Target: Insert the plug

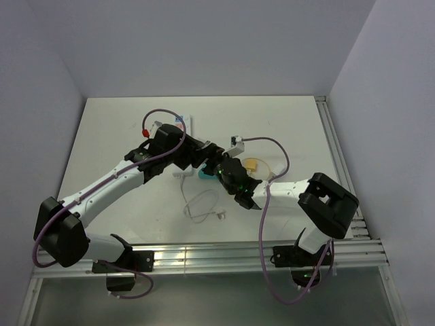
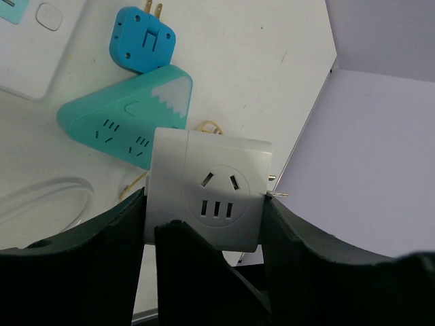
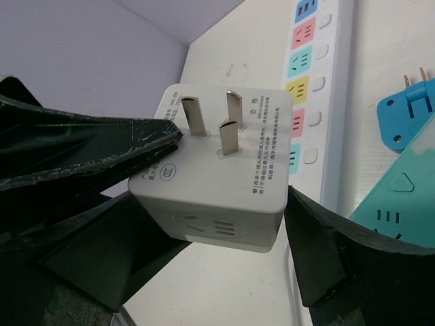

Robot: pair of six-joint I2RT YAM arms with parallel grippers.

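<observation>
A white cube plug adapter [image 2: 211, 183] is held above the table between both grippers. In the left wrist view my left gripper [image 2: 204, 204] is shut on two of its opposite sides, one being the prong side. In the right wrist view the cube [image 3: 217, 176] shows three metal prongs pointing up, and my right gripper [image 3: 211, 204] is closing on its other two sides. In the top view the left gripper [image 1: 197, 151] and right gripper [image 1: 228, 171] meet at the table's middle. The white power strip [image 3: 319, 88] with coloured sockets lies behind; it also shows in the top view [image 1: 183, 126].
A teal triangular socket adapter [image 2: 129, 115] and a blue plug adapter [image 2: 143, 41] lie beside the strip. A white looped cable [image 1: 202, 204] lies near the front. A small yellow item [image 1: 251, 164] sits right of the grippers. A rail [image 1: 340, 163] runs along the right edge.
</observation>
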